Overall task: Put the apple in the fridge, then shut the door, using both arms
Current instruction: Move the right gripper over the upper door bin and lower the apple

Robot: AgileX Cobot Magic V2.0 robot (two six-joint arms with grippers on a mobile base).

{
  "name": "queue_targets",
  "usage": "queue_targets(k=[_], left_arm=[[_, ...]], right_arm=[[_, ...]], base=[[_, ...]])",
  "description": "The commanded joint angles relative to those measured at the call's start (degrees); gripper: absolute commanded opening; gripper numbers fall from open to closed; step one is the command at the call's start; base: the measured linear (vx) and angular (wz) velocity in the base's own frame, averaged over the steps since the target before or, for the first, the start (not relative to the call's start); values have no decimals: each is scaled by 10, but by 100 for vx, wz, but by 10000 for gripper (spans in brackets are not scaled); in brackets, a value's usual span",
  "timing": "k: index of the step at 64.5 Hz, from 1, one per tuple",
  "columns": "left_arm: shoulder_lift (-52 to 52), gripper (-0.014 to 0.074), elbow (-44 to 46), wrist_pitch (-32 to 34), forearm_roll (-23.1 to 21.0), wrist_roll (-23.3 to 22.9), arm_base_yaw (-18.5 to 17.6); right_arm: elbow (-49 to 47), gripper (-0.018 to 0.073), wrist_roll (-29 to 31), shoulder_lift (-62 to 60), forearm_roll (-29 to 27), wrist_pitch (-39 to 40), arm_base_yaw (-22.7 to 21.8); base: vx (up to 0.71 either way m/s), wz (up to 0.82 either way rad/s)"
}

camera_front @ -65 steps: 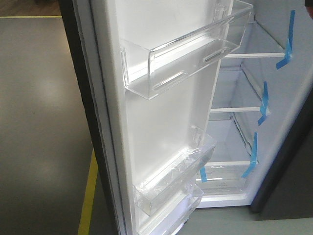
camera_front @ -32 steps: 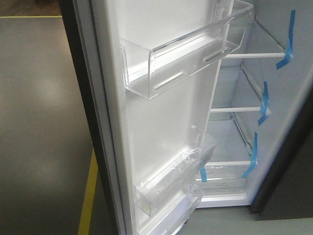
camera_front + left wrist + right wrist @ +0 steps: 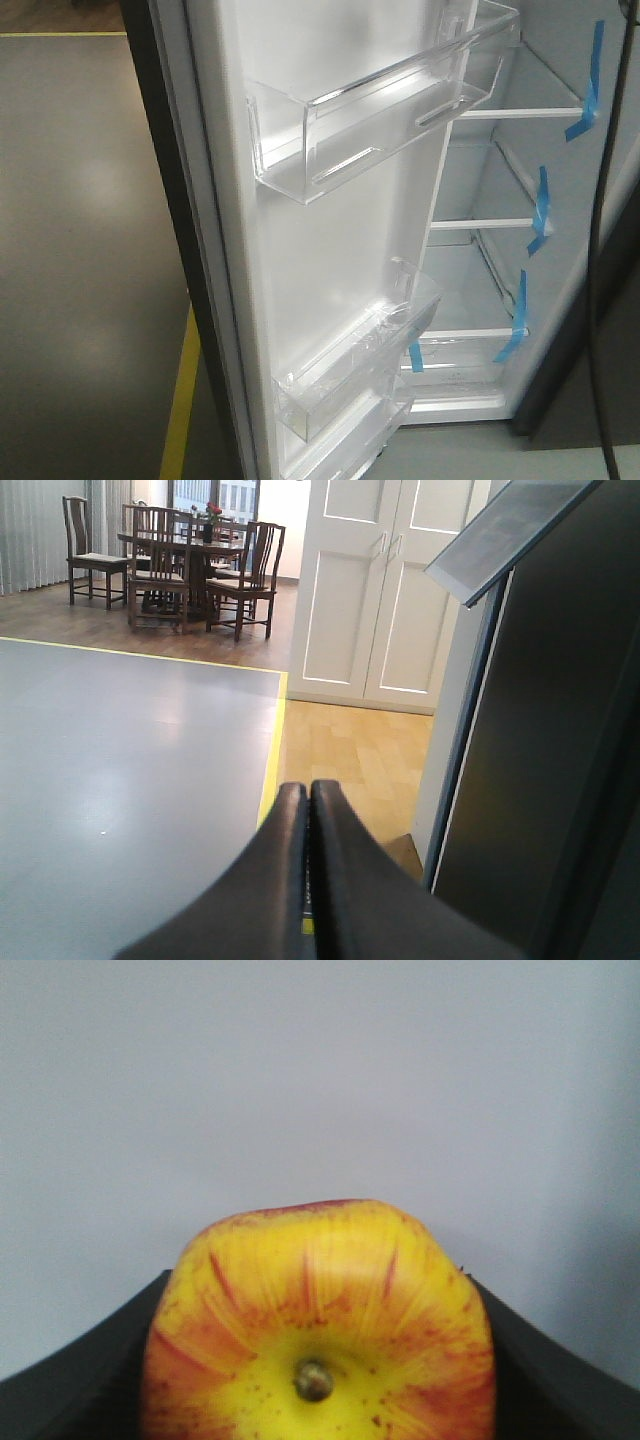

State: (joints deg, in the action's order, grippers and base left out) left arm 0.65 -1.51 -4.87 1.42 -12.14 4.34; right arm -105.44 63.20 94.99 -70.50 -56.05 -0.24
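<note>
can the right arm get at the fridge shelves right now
Probably yes: the door stands wide open and nothing blocks the shelves in the front view. The right gripper, shut on the apple, isn't in that view, so its distance is unclear.

1. From where I stand, no word, brand, number or sign can be read in any view.
2. Low inside the fridge (image 3: 470, 170), the clear drawer (image 3: 462, 352) front carries a faint grey marking, too small and blurred to make out.
</note>
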Motion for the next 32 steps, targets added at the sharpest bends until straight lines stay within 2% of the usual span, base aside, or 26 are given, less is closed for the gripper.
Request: queue_targets(k=[1,17,24,32], left_arm=[[8,-6,-16,42,-1,-2,-3],[8,-6,-16,42,-1,-2,-3],[8,-6,-16,42,-1,-2,-3],[8,-6,-16,42,-1,-2,-3]], right_arm=[[-23,15,-3,-8,4,30,12],[-23,61,-6,16,64,60,33],[-22,141,-6,16,78,60,33],[-22,307,-6,16,78,60,31]], base=[[0,0],[0,0],[0,0],[0,0]])
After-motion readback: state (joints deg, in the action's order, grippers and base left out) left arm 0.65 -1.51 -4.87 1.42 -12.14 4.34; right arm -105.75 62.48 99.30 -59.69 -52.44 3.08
